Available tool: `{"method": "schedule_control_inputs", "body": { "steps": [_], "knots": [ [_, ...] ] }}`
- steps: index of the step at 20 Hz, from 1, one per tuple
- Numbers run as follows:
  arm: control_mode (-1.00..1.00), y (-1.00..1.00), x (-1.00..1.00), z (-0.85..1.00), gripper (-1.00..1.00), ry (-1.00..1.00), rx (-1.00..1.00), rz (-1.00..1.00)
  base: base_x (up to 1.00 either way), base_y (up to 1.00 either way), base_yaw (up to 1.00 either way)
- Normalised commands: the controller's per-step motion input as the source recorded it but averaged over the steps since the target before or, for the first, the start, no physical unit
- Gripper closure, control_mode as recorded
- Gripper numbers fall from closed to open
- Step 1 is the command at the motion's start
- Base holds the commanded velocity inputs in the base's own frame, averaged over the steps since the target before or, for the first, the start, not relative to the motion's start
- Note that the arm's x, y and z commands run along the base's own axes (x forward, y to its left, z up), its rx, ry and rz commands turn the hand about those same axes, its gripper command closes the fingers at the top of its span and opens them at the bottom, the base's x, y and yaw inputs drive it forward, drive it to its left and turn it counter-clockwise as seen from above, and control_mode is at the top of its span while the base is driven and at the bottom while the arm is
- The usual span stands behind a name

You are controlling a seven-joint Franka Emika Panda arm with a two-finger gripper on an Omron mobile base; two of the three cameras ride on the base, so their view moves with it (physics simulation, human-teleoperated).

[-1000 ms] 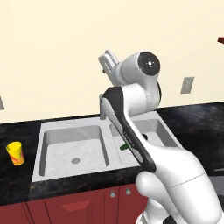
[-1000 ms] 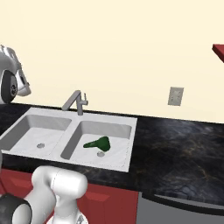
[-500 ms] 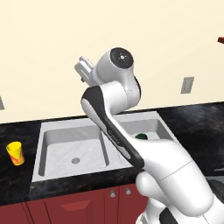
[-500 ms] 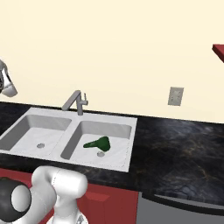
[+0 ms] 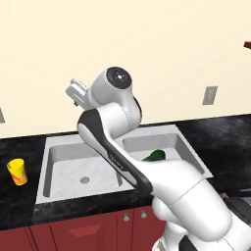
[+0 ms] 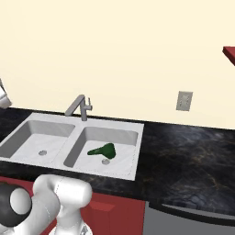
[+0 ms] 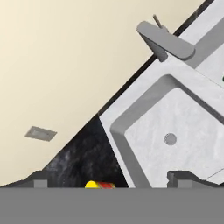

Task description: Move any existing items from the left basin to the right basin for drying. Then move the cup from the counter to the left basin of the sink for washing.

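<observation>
Swung further toward the left end of the counter (image 5: pixel 29 206) since the earlier frames, our arm now has its hand high over the left basin (image 5: pixel 81 169); nothing else has shifted.

Counter: black speckled stone, carrying all below.

Sink (image 6: pixel 133 151): steel, two bowls, set mid-counter, faucet (image 6: pixel 78 106) at its back edge over the divider.

Left basin: we see nothing lying in it, only the drain showing. We judge it ready to take the cup.

Right basin (image 6: pixel 124 137): holds the green broccoli (image 6: pixel 103 150), lying on the floor just beside the drain. We take the first half of the job as done, the broccoli being left there to dry.

Cup (image 5: pixel 17 171): yellow, upright on the counter, near the left rim of the sink, apart from it. In the hand view it (image 7: pixel 99 185) peeks in at the bottom edge.

Gripper (image 7: pixel 109 179): fingers spread wide, nothing between them, aimed down toward the cup side of the left basin. We judge it held open so it can come down around the cup next.
</observation>
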Motion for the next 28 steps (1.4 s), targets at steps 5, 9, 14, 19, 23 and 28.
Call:
{"method": "schedule_control_inputs", "body": {
  "steps": [5,9,14,19,23,28],
  "knots": [
    [-1.00,0.38,0.02,-0.14,-1.00,0.01,0.00,0.15,0.00,0.00,0.00],
    [-1.00,0.48,0.09,-0.05,-1.00,0.06,0.00,0.16,0.00,0.00,0.00],
    [-1.00,0.53,0.03,-0.10,-1.00,0.06,-0.01,0.13,0.00,0.00,0.00],
    [-1.00,0.45,0.00,-0.22,-1.00,0.10,-0.10,0.04,0.00,0.00,0.00],
    [-1.00,0.36,0.00,-0.25,-1.00,0.10,-0.10,0.02,0.00,0.00,0.00],
    [-1.00,0.25,0.02,-0.25,-1.00,0.04,-0.07,0.00,0.00,0.00,0.00]
  ]
}}
